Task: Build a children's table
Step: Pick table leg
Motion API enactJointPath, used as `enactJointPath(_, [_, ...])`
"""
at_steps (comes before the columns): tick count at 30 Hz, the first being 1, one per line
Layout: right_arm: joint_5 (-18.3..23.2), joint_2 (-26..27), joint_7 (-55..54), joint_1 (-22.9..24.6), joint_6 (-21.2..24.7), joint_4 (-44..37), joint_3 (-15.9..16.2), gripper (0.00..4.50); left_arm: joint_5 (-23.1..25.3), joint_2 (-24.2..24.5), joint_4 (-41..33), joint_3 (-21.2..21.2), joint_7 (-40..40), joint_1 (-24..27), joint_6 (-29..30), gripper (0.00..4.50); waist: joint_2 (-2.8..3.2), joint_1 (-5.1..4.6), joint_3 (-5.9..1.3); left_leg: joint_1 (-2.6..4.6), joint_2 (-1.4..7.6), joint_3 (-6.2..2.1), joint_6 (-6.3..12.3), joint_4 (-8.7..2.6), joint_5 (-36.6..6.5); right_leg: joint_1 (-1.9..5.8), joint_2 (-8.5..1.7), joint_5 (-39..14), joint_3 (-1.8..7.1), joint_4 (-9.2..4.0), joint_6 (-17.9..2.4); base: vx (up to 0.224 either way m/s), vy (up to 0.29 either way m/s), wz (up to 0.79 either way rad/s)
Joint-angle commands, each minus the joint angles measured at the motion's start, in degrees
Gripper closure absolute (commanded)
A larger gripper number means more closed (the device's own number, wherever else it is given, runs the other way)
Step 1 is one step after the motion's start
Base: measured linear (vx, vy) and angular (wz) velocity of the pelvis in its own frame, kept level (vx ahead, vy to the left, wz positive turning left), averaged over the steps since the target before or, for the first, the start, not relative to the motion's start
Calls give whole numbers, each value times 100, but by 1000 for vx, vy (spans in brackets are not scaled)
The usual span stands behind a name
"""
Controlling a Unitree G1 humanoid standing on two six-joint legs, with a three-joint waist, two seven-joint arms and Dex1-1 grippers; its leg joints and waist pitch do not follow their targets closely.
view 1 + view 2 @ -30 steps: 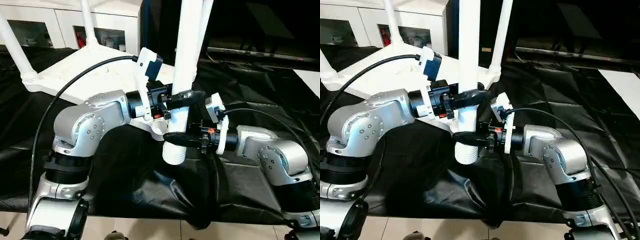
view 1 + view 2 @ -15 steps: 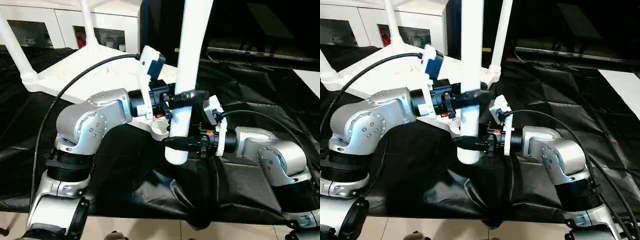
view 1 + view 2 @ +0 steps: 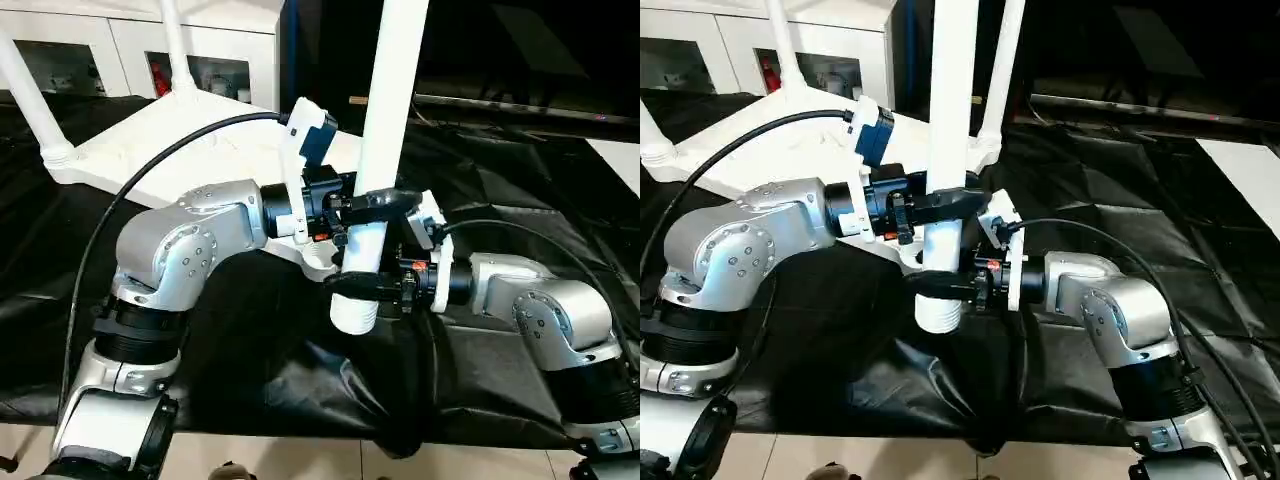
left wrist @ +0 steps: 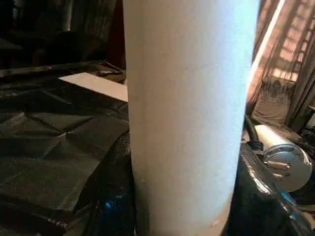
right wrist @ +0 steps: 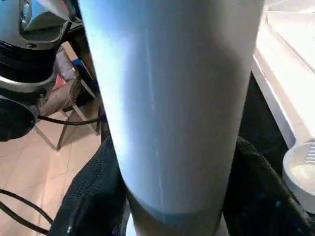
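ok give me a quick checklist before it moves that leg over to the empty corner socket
1. Left hand closed on the leg: ok, fingers wrap the tube.
2. Right hand closed on the leg, lower down: ok.
3. Leg upright: not ok, it leans slightly.
4. Leg's wide end lined up over the empty socket: not ok, it hangs beside the socket, over the black sheet.
5. Socket free of debris: cannot tell, the left hand hides part of it.
6. Table top lying underside up with other legs fitted: ok.

Smooth white plastic leg (image 3: 385, 120); glossy, crinkled black sheet (image 3: 500, 190).
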Motion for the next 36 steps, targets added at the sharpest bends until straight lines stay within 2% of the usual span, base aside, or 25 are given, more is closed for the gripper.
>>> enactJointPath(1, [6, -35, -6, -84, 32, -11, -33, 245, 13, -1, -69, -31, -55, -145, -82, 264, 0, 5, -435, 17, 72, 19, -46, -370, -720, 381, -299, -1306, 225, -369, -889, 0, 0, 0])
enactJointPath(6, [-17, 1, -46, -71, -34, 0, -73, 253, 106, 17, -22, 2, 25, -122, -125, 264, 5, 3, -439, 20, 75, 17, -44, -368, -695, 378, -296, -1230, 226, -360, -904, 0, 0, 0])
enactJointPath(8, [-28, 14, -70, -68, -56, 4, -85, 254, 9, -25, 32, 51, 17, -124, -28, 194, 3, 3, -440, 18, 70, 21, -42, -365, -686, 381, -298, -1219, 226, -362, -913, 0, 0, 0])
enactJointPath(10, [-28, 23, -86, -66, -61, 7, -97, 254, -16, -54, 44, 85, 23, -120, -46, 194, 7, 2, -436, 17, 70, 20, -45, -368, -722, 382, -299, -1282, 224, -370, -902, 0, 0, 0])
enactJointPath(11, [20, 142, -249, -53, -102, 14, -220, 255, -224, -235, 160, 379, 136, -98, -90, 181, 15, 5, -439, 14, 61, 26, -58, -357, -705, 376, -302, -1241, 226, -371, -942, 0, 0, 0])
enactJointPath(15, [48, 281, -468, -54, -160, 33, -361, 256, -200, -347, 250, 534, 286, -85, -295, 148, 3, 0, -438, 16, 65, 22, -51, -367, -745, 375, -298, -1289, 221, -376, -922, 0, 0, 0])
enactJointPath(18, [104, 526, -858, -63, -274, 100, -630, 257, -101, -523, 506, 810, 577, -108, -722, 142, -9, 0, -442, 16, 62, 20, -46, -368, -735, 374, -301, -1310, 221, -389, -879, 0, 0, 0])
enactJointPath(19, [177, 797, -1351, -100, -381, 219, -967, 257, -145, -643, 764, 1115, 736, -122, -1020, 140, -14, 3, -444, 19, 66, 17, -55, -374, -709, 374, -303, -1318, 219, -385, -853, 0, 0, 0])
enactJointPath(21, [190, 990, -1749, -135, -501, 332, -1228, 257, -230, -701, 929, 1348, 773, -125, -1145, 140, -11, -4, -451, 16, 50, 21, -93, -373, -736, 365, -316, -1462, 213, -401, -810, 0, 0, 0])
enactJointPath(22, [23, 1105, -2240, -174, -712, 507, -1449, 258, -76, -601, 1061, 1379, 679, -94, -1364, 140, 9, 2, -457, 32, 58, 18, -115, -378, -667, 351, -311, -1368, 221, -386, -794, 0, 0, 0])
enactJointPath(24, [-41, 1130, -2379, -182, -771, 555, -1501, 258, -18, -554, 1097, 1359, 636, -81, -1429, 140, 13, -15, -466, 46, 54, 18, -168, -386, -679, 356, -293, -1311, 213, -376, -767, 0, 0, 0])
enactJointPath(25, [-343, 1038, -2579, -165, -939, 692, -1475, 258, 324, -213, 1159, 955, 294, 0, -1475, 140, 24, -20, -451, 48, 57, 18, -170, -395, -657, 342, -287, -1220, 218, -374, -750, 0, 0, 0])
enactJointPath(26, [-354, 1034, -2584, -163, -944, 696, -1472, 258, 346, -197, 1162, 932, 281, 4, -1486, 140, 37, -34, -458, 56, 50, 21, -175, -399, -637, 340, -267, -1193, 220, -350, -704, 0, 0, 0])
enactJointPath(27, [-526, 962, -2651, -136, -1030, 755, -1423, 258, 688, 45, 1202, 586, 84, 64, -1652, 140, 42, -23, -454, 65, 58, 19, -170, -401, -620, 337, -282, -1136, 226, -357, -692, 0, 0, 0])
enactJointPath(28, [-556, 945, -2656, -123, -1041, 763, -1413, 259, 816, 133, 1225, 449, 8, 79, -1723, 140, 40, -29, -451, 55, 54, 28, -177, -399, -603, 352, -284, -1060, 233, -341, -733, 0, 0, 0])
enactJointPath(29, [-692, 851, -2715, -30, -1060, 790, -1405, 259, 1965, 837, 1578, -716, -490, 127, -2351, 140, 39, -22, -449, 54, 58, 15, -136, -409, -602, 349, -286, -1105, 227, -375, -690, 0, 0, 0])
enactJointPath(30, [-710, 849, -2764, 5, -1046, 789, -1439, 259, 2489, 1098, 1813, -1183, -671, 119, -2660, 140, 39, -24, -444, 58, 65, 11, -126, -421, -630, 353, -281, -1174, 227, -381, -622, 0, 0, 0])
enactJointPath(31, [-740, 821, -2768, 47, -1043, 772, -1438, 259, 2927, 1303, 2100, -1576, -847, 77, -2934, 114, 31, -39, -426, 70, 58, 13, -106, -436, -737, 327, -261, -1394, 250, -386, -414, 0, 0, 0])
enactJointPath(32, [-744, 817, -2767, 52, -1045, 768, -1437, 259, 2960, 1316, 2135, -1604, -868, 70, -2964, 108, 11, -40, -422, 44, 33, 6, -97, -442, -716, 346, -264, -1483, 250, -416, -308, 0, 0, 0])
enactJointPath(33, [-757, 772, -2746, 118, -1038, 702, -1437, 259, 3188, 1374, 2620, -1813, -1149, -50, -3210, 108, 39, -27, -450, 62, 44, 6, -179, -437, -651, 356, -303, -1463, 262, -396, -298, 0, 0, 0])
enactJointPath(34, [-742, 759, -2755, 146, -1030, 659, -1438, 259, 3257, 1365, 2884, -1860, -1292, -134, -3327, 104, 74, -36, -462, 71, 37, 24, -207, -422, -535, 338, -288, -1182, 265, -381, -413, 0, 0, 0])
enactJointPath(35, [-727, 760, -2771, 159, -1025, 636, -1442, 259, 3288, 1349, 3043, -1867, -1375, -186, -3394, 104, 63, -46, -488, 54, 51, 13, -251, -416, -473, 371, -295, -851, 257, -312, -599, 0, 0, 0])
enactJointPath(36, [-713, 754, -2786, 173, -1012, 607, -1439, 259, 3475, 1365, 3297, -1965, -1412, -281, -3614, 94, 59, -43, -477, 59, 61, 19, -242, -416, -522, 361, -309, -715, 250, -308, -765, 0, 0, 0])
